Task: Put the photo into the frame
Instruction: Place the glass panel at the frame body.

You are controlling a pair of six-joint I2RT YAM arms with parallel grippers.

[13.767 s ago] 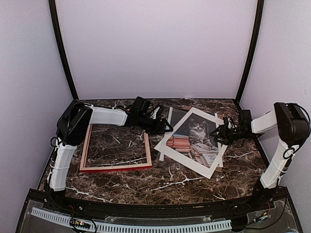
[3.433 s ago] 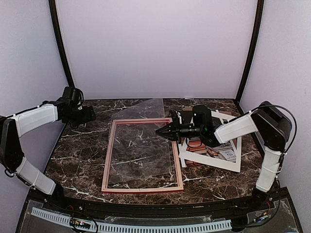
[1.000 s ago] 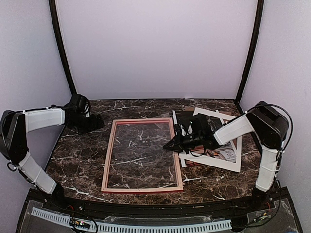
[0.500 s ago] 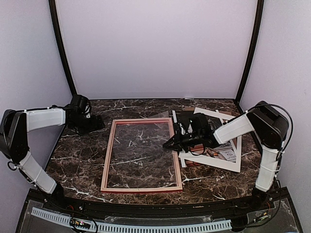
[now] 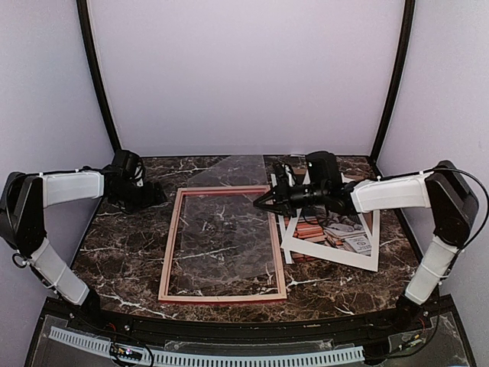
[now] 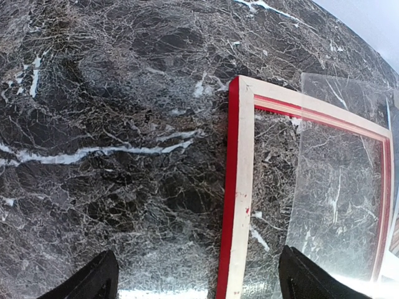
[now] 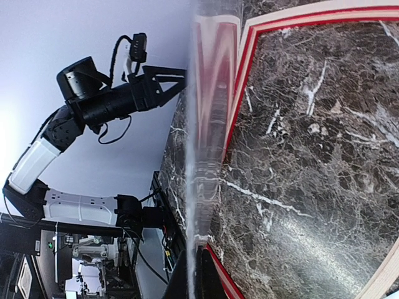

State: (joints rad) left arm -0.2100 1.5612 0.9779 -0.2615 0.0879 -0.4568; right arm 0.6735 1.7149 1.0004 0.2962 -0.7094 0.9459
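The frame (image 5: 170, 245) lies flat mid-table, pale back side up, red showing on its edges (image 6: 240, 187). My right gripper (image 5: 258, 203) is shut on the right edge of a clear sheet (image 5: 229, 174), which hangs tilted over the frame and reaches past its back rail. The right wrist view shows the clear sheet (image 7: 206, 124) edge-on between the shut gripper (image 7: 199, 281). The photo (image 5: 340, 233), with books showing, lies under a white mat (image 5: 336, 260) at right, partly hidden by my right arm. My left gripper (image 5: 157, 200) stands open (image 6: 199, 280) above the table just left of the frame's back left corner, empty.
Dark marble table (image 5: 122, 252) with black corner posts at the back. The left arm (image 7: 112, 99) shows beyond the sheet in the right wrist view. A dark edge rail (image 5: 229, 325) runs along the near side.
My right gripper has risen and moved back, lifting the clear sheet from nearly flat in the frame to a tilt. The left arm has moved left.
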